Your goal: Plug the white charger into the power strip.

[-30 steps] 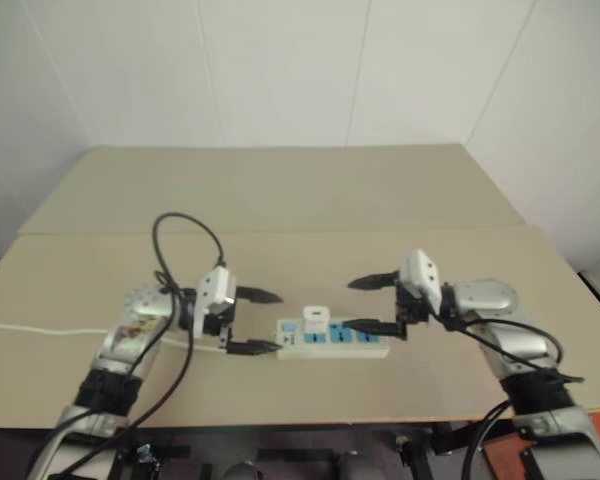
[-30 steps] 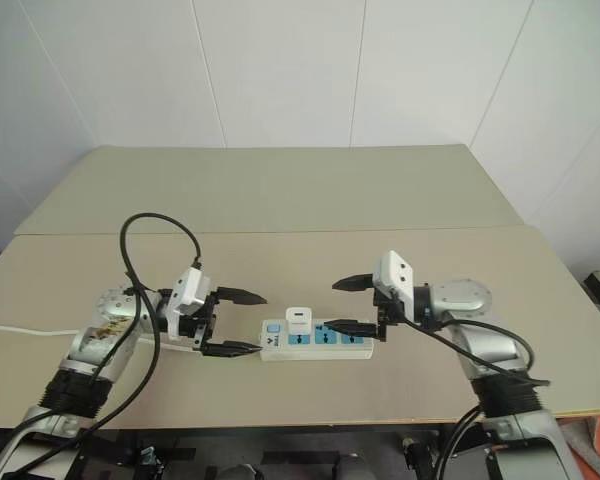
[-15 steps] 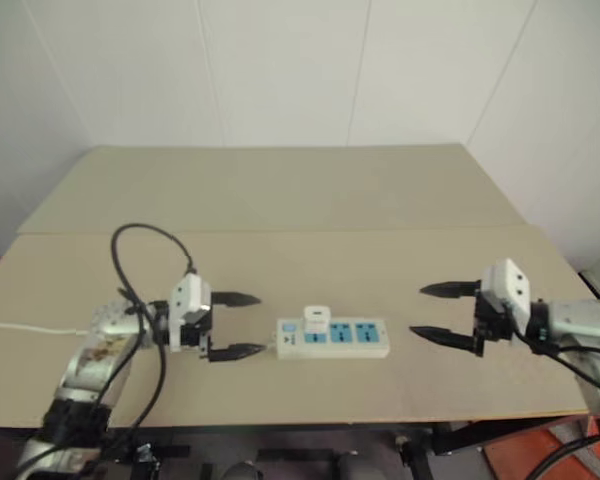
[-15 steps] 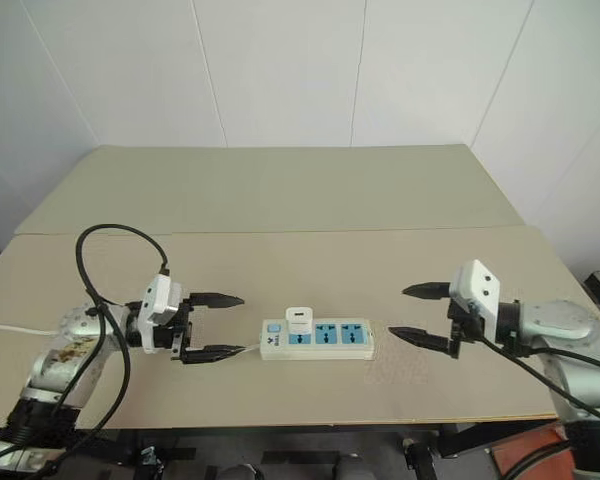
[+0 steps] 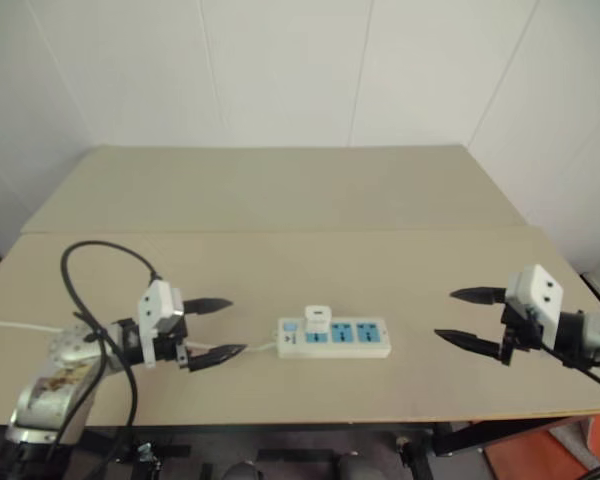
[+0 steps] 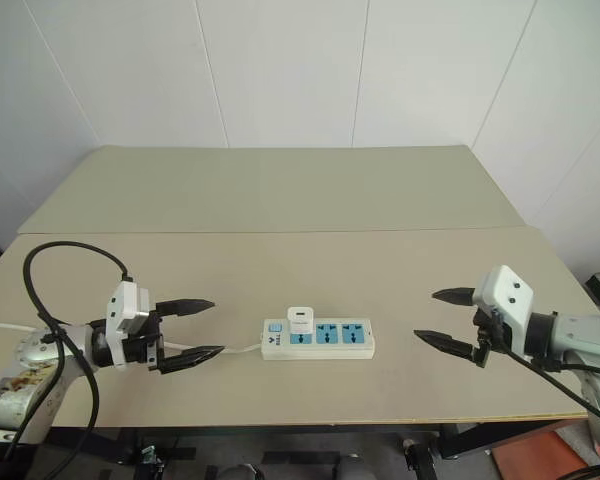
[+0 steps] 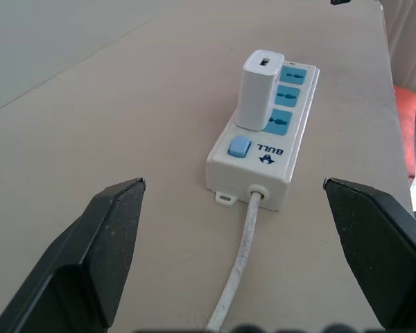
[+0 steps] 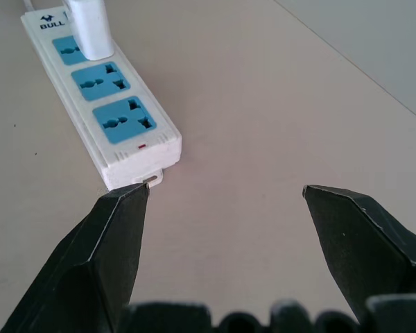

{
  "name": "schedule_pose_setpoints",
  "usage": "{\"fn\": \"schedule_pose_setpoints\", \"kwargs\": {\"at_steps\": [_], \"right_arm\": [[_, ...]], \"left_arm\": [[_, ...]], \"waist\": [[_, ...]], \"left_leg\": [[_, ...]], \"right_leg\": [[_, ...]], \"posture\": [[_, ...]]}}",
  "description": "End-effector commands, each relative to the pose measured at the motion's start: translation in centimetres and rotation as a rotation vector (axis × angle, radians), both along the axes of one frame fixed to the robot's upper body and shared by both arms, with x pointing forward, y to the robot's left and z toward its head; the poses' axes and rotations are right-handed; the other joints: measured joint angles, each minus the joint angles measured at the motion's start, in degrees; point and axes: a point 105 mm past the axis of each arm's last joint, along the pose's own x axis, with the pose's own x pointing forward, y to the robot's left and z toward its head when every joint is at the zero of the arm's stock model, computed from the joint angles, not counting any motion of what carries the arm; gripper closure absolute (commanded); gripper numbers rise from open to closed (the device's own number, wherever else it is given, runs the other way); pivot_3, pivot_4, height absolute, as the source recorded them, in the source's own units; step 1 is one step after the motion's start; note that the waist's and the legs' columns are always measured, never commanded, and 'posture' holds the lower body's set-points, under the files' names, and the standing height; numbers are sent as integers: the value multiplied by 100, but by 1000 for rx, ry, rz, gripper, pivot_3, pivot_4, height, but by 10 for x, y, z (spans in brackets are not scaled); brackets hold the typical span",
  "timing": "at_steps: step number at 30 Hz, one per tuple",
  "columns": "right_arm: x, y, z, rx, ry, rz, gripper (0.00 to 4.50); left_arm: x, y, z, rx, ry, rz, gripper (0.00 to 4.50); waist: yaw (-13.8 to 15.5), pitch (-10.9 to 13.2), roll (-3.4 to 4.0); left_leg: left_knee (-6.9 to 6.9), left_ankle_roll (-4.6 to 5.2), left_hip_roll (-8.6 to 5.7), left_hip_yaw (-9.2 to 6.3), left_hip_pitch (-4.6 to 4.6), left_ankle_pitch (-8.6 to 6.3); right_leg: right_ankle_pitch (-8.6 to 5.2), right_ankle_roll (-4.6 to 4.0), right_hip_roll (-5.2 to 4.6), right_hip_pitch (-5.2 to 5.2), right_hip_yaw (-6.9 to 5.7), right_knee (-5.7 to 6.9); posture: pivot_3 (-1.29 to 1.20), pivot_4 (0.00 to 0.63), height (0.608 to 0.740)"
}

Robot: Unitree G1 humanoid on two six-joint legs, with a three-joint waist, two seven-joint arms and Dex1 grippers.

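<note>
The power strip (image 5: 335, 338) lies near the table's front edge, its switch end toward my left. The white charger (image 5: 316, 318) stands upright in the blue socket closest to that switch; in the left wrist view the charger (image 7: 257, 90) rises from the strip (image 7: 263, 149). My left gripper (image 5: 220, 328) hovers open to the left of the strip, fingers pointing at it, nothing between them. My right gripper (image 5: 462, 318) hangs open to the right of the strip, well apart from it. The right wrist view shows the strip's far end (image 8: 118, 118) and the charger (image 8: 90, 28).
The strip's thin white cord (image 5: 20, 328) runs left across the beige table (image 5: 300, 200). A black cable (image 5: 90, 270) loops above my left arm. White walls close the back and right. The table's front edge lies just below both grippers.
Both grippers have drawn away from the strip, the left to the left and the right further to the right, both staying open. The charger and strip have not moved.
</note>
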Motion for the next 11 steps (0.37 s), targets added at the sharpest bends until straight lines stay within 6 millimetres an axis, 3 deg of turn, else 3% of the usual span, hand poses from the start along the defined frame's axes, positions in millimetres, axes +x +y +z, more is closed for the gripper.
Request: {"fn": "schedule_pose_setpoints", "kwargs": {"at_steps": [1, 11], "right_arm": [[-2, -3, 17, -18, -74, -21, 262], [2, 2, 20, 33, -144, -81, 262]], "left_arm": [[-1, 2, 14, 9, -55, 0, 7], [3, 2, 9, 10, -65, 27, 7]], "waist": [[-1, 0, 0], [-11, 0, 0]], "left_leg": [[0, 0, 0, 1, 2, 0], [0, 0, 1, 4, 4, 0]], "right_leg": [[0, 0, 0, 2, 0, 0], [1, -1, 2, 3, 5, 1]], "posture": [[0, 150, 740], [0, 150, 740]]}}
